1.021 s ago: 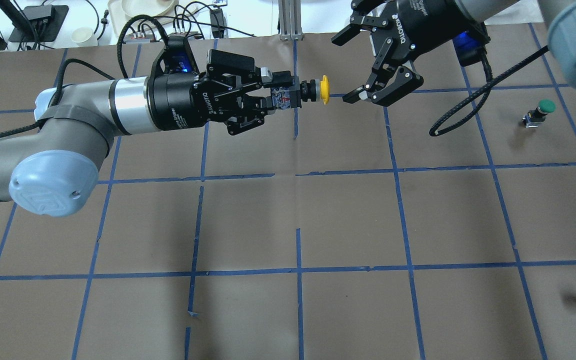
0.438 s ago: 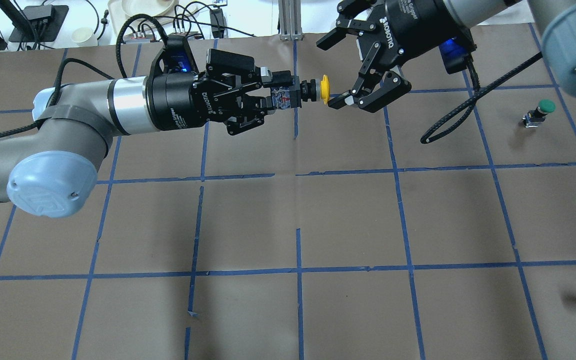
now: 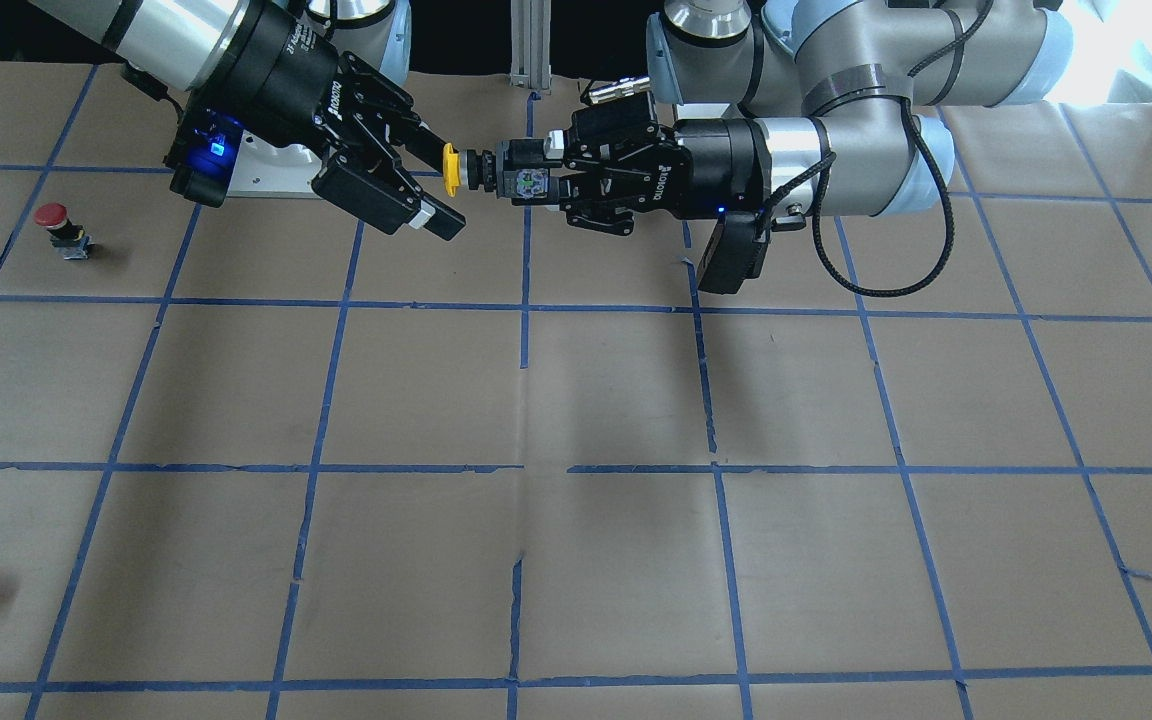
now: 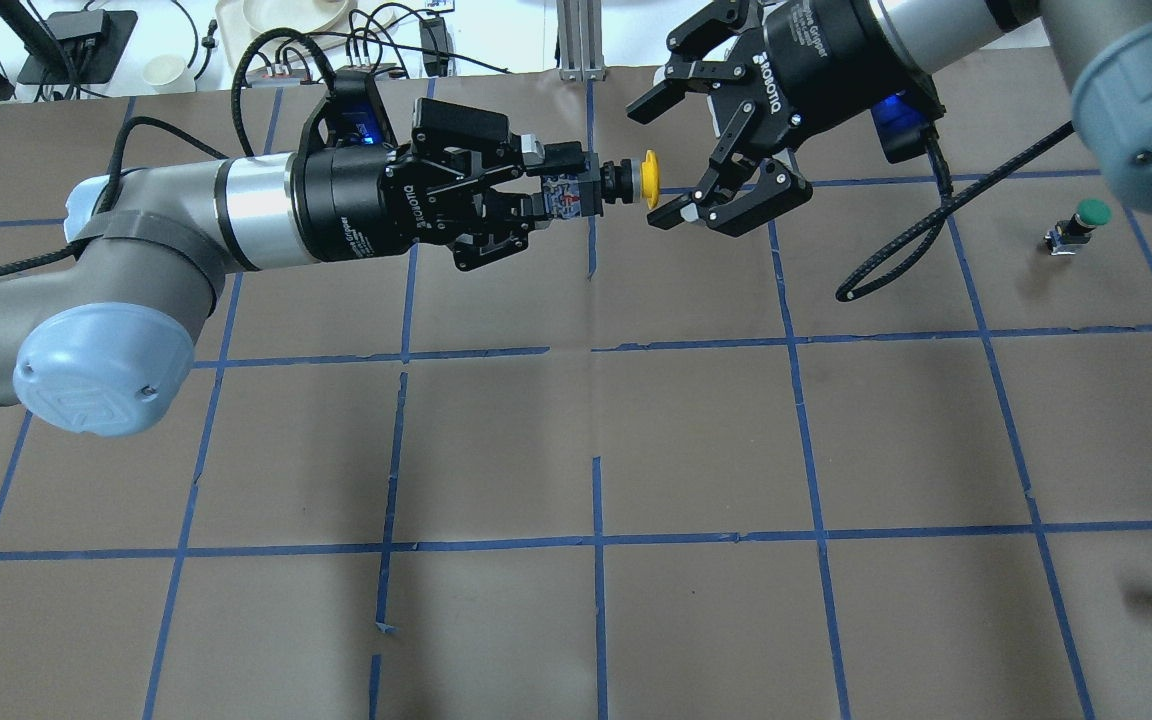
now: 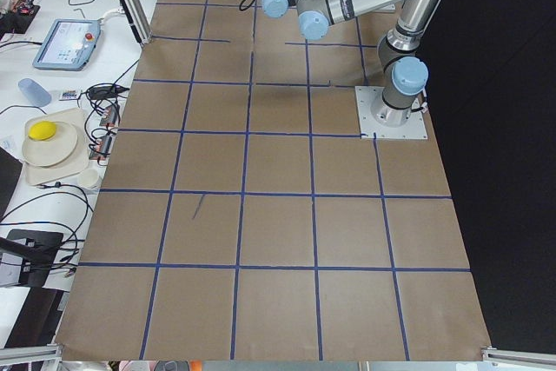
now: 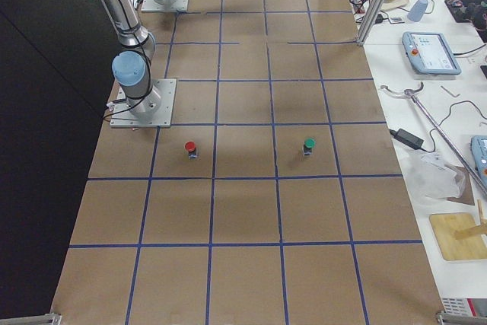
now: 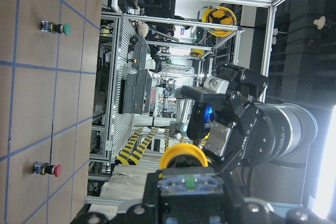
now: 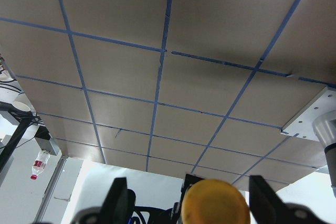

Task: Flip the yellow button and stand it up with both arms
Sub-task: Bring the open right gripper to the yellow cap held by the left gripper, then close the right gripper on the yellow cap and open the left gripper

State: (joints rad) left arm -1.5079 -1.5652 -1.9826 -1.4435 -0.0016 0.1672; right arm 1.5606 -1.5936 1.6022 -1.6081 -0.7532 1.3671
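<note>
My left gripper is clamped on the blocky body of the yellow button. It holds the button level in the air above the far middle of the worktop. The cap faces the right gripper, which is spread wide and holds nothing, one finger on either side of the cap.
</note>
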